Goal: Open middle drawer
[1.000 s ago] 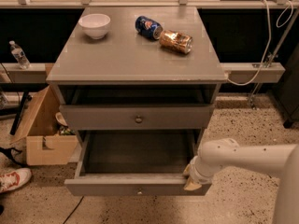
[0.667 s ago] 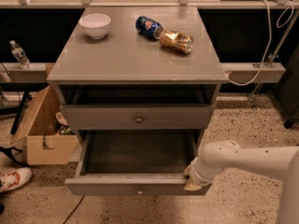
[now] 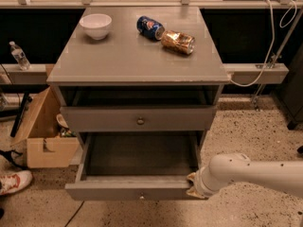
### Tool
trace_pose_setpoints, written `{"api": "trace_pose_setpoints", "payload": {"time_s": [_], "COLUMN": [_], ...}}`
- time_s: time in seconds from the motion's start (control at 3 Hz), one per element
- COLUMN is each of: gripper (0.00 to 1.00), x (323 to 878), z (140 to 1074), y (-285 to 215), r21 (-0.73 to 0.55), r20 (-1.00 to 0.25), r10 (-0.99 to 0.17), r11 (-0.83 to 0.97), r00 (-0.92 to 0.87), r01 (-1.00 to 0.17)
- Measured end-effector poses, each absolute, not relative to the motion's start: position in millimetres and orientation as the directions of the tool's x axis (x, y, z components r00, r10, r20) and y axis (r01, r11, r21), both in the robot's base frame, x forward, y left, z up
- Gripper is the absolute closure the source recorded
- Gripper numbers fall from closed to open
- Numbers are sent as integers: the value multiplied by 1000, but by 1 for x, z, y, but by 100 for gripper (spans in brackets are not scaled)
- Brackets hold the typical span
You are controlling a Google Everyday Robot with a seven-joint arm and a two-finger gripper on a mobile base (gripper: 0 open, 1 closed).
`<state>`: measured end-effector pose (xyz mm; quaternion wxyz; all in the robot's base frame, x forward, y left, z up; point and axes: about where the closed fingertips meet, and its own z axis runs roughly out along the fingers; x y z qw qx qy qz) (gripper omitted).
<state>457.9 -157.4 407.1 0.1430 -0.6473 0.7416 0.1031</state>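
The middle drawer [image 3: 132,191] is pulled well out below the upper grey drawer front [image 3: 109,119], which has a small brass knob. Its dark inside shows and looks empty. Its own knob [image 3: 141,197] is just visible on the front's lower edge. My gripper [image 3: 192,187] is at the end of the white arm [image 3: 251,171], which comes in from the right. It sits against the right front corner of the open drawer. The third drawer front is hidden under the open one.
On the cabinet top [image 3: 118,60] are a white bowl [image 3: 95,25], a blue can [image 3: 150,27] and a gold can [image 3: 178,41], both lying down. A cardboard box [image 3: 42,136] stands on the floor to the left, with a shoe [image 3: 13,181] in front of it. A white cable [image 3: 265,46] hangs at the right.
The gripper stays at the drawer's right front corner. The drawer front has come only very slightly further out.
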Motion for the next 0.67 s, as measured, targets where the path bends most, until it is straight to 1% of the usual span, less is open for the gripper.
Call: {"api": "trace_pose_setpoints", "payload": {"time_s": [0.33, 0.67], "gripper": [100, 84], "x": [459, 459], "z": [408, 408], "y": [-157, -157], "r21": [-32, -32], "r20": [-346, -346], "r10": [-931, -931], "r11": [141, 141], "r00": [-121, -121], "r01": [-990, -990]}}
